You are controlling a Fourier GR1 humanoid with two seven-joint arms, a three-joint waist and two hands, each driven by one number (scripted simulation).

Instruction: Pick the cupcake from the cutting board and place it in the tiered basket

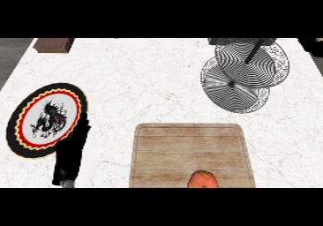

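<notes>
The cupcake (204,179), orange-red, sits at the near edge of the wooden cutting board (190,145) and is partly cut off by the view's lower edge. At the far right of the counter stands the wire tiered basket (242,77), with two round tiers on a dark centre pole. My left hand (71,154) rests to the left of the board with straight fingers pointing up, holding nothing. It overlaps the edge of a plate. My right hand does not show.
A round plate (43,119) with a black rim, a red and yellow ring and a dark dragon figure lies at the left. A brown block (53,44) sits at the far left corner. White marble counter (144,84) stretches between board and basket.
</notes>
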